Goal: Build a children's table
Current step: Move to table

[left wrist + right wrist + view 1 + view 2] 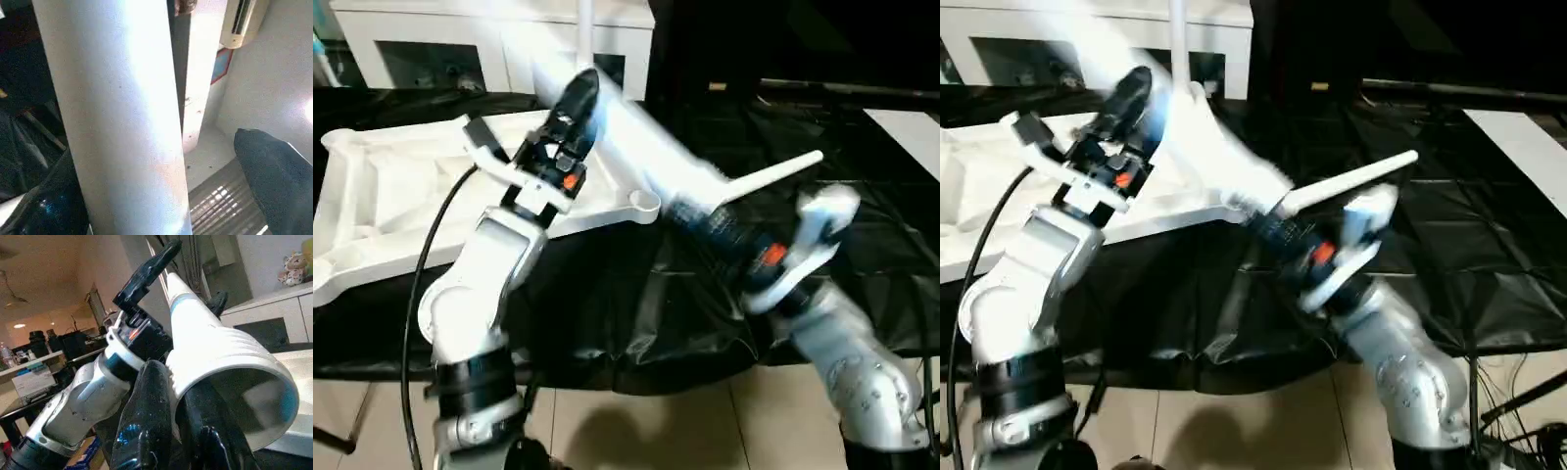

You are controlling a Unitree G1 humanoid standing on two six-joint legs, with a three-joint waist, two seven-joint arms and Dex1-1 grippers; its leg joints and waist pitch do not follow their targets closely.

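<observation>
White plastic leg tube (636, 137) hangs slanted in the air over the near corner of the upturned tabletop (382, 211), which lies ribbed side up on the black-draped bench (636, 304). The right pincer (171, 396) is clamped on the tube's threaded, open end: one black finger sits inside the mouth and the other presses the outer wall. The left pincer (570, 108) stands wide apart around the tube higher up, its fingers (279, 176) on either side of the shaft without squeezing it. A second leg (773, 178) lies on the bench just behind the right wrist. A white cabinet (440, 44) stands beyond the bench.

The step in hand looks like steadying a leg between both arms before seating it. Next, the left pincer would need to close on the shaft, so the right can let go of the threaded end and that end can be steered down into the round corner socket (644, 204) nearby.
</observation>
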